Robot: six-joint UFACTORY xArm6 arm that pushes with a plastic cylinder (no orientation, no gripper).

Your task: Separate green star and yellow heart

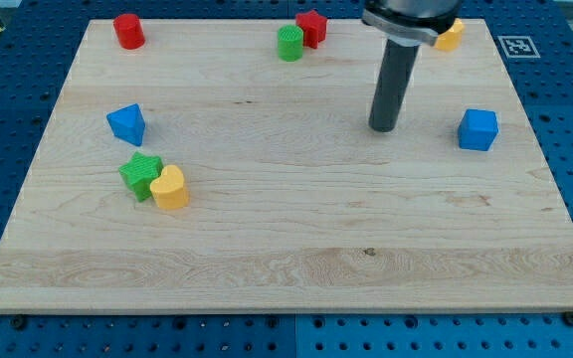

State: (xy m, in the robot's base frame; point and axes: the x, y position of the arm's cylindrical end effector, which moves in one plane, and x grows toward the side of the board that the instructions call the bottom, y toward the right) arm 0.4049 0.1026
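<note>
**Tool stands far from the touching star and heart**

Tool first: it is a plain dark rod with nothing to clench or release, and my tip (383,127) rests on the bench (296,249) right of centre in the upper half, touching no block. Nearest to it on the view's right sits a blue cube (477,129), apart from the tip. Up at the view's top, partly hidden behind the rod's mount, is a yellow block (452,37) whose shape I cannot make out. To the upper left of the tip a green cylinder (289,44) sits touching a red block (312,27) at the top edge. Well across the bench toward the view's left lie the green star (140,175) and the yellow heart (170,188), pressed together, the heart on the star's lower right. Just above them is a blue block (126,123), and a red cylinder (128,31) stands in the top left corner.
</note>
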